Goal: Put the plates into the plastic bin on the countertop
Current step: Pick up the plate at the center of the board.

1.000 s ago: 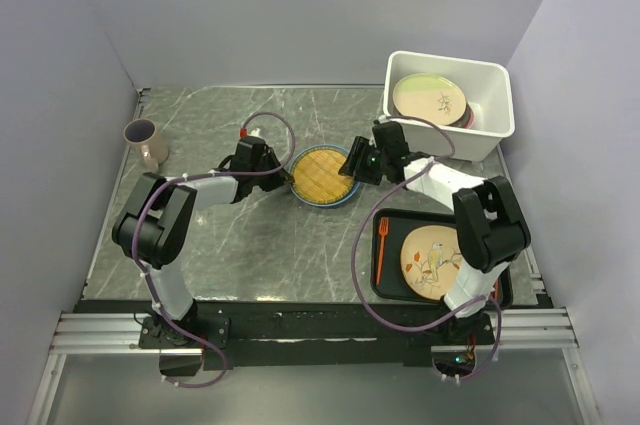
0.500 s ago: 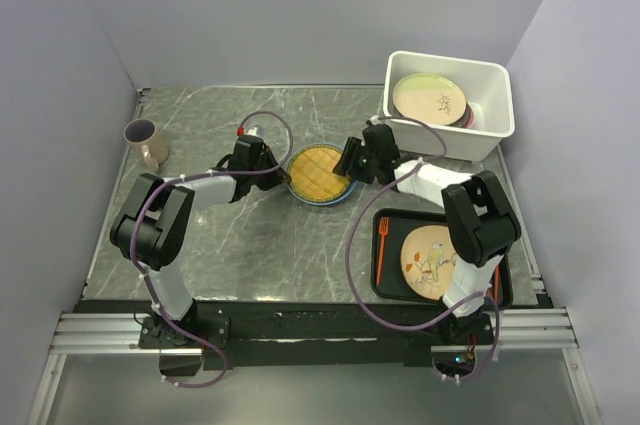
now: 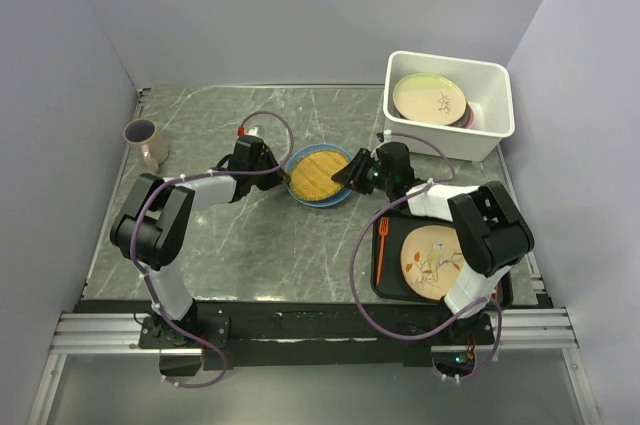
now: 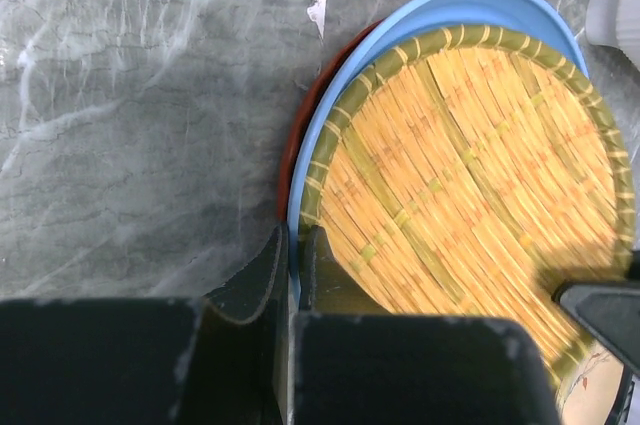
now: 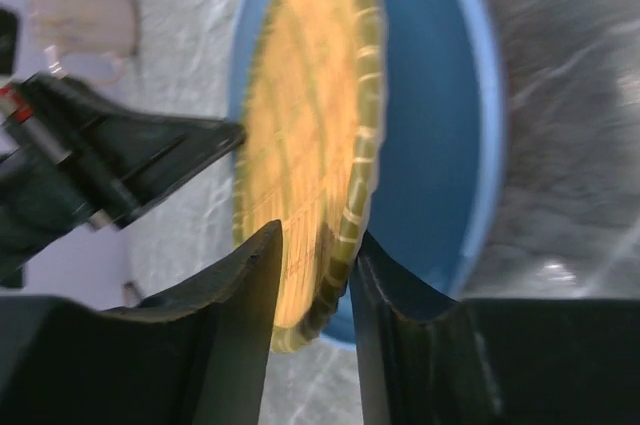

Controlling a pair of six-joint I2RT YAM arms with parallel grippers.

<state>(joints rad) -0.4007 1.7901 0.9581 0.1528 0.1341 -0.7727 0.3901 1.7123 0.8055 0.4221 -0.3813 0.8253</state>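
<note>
Rim of yellow lattice plate [image 5: 300, 125] between fingers [image 5: 235, 335] of right end effector [image 5: 317, 235]

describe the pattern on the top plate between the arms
Yellow woven lattice, greenish rim; the plate shows best in left wrist view.

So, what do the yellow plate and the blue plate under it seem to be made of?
The yellow plate looks like woven bamboo or straw: crossed strips, greenish bound rim, matte; it could be a printed pattern. The blue plate looks like smooth plastic or glazed ceramic: even colour, soft sheen.
</note>
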